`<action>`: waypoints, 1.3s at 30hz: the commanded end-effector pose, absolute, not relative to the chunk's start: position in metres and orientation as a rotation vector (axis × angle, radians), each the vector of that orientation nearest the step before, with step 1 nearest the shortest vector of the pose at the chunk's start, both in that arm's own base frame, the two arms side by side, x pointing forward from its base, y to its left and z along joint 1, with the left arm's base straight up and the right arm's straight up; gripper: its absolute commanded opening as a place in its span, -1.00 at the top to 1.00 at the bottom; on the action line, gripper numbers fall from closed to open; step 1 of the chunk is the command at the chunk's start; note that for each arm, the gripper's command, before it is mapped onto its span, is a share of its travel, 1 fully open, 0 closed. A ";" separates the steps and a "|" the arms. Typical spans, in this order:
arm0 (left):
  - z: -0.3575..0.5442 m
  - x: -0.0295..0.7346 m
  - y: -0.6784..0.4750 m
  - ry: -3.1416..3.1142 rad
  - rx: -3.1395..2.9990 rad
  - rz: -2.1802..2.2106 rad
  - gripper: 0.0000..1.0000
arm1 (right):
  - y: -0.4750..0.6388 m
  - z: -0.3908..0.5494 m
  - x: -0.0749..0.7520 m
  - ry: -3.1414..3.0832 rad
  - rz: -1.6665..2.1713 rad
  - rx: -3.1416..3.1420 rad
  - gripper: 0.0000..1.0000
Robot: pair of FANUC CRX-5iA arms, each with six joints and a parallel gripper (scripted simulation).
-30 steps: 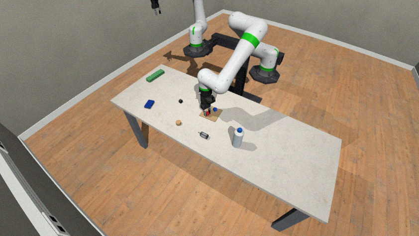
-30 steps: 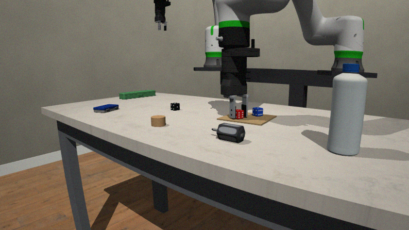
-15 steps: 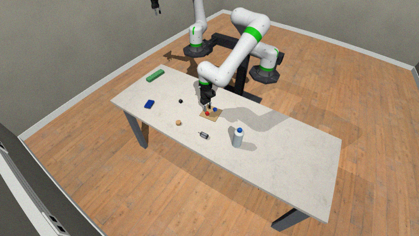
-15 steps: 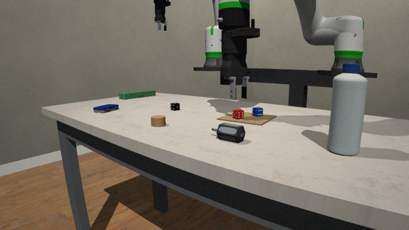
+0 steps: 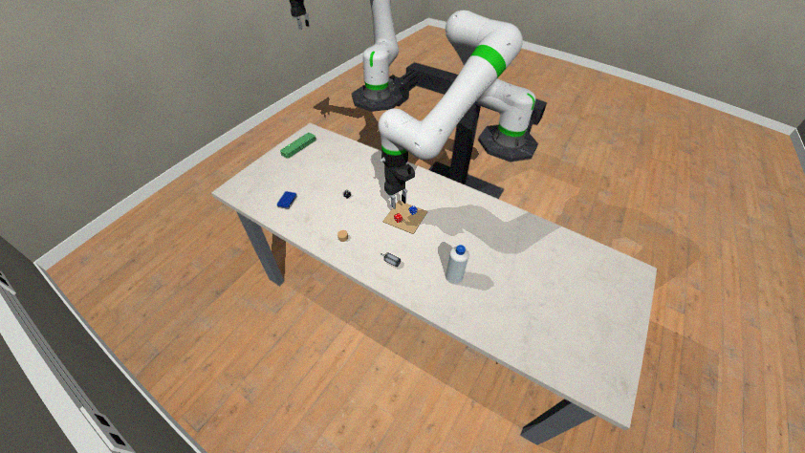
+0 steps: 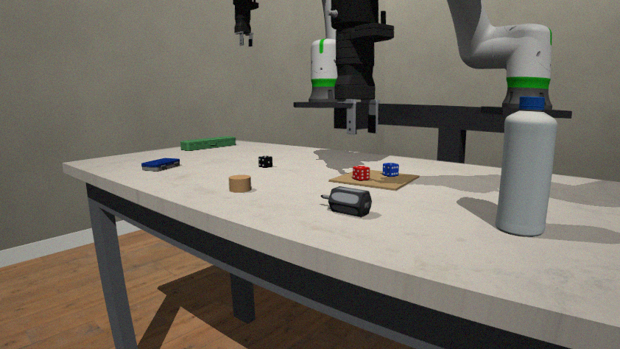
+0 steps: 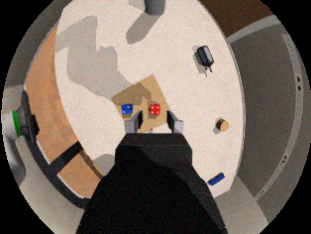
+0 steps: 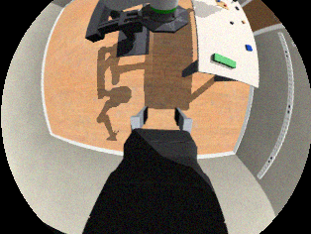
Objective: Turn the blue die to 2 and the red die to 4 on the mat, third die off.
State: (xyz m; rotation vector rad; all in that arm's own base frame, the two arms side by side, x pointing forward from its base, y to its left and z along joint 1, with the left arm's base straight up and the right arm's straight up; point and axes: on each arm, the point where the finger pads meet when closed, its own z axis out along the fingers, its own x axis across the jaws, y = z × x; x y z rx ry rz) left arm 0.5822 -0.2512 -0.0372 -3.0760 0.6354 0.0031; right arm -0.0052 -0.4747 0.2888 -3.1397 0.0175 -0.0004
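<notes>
The red die and the blue die rest flat and apart on the tan mat. In the left wrist view the red top appears to show 4 and the blue top 2. The black die lies on the table, off the mat. My left gripper is open and empty above the mat, over the red die. My right gripper is open and empty, high beyond the table.
A white bottle stands upright. A dark plug-in adapter and a wooden cylinder lie near the front edge. A blue box and a green case are farther off.
</notes>
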 end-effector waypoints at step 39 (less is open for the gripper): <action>0.033 0.583 -0.252 0.635 -3.077 0.000 -1.00 | -0.475 0.290 -0.005 0.018 0.000 -3.142 -1.00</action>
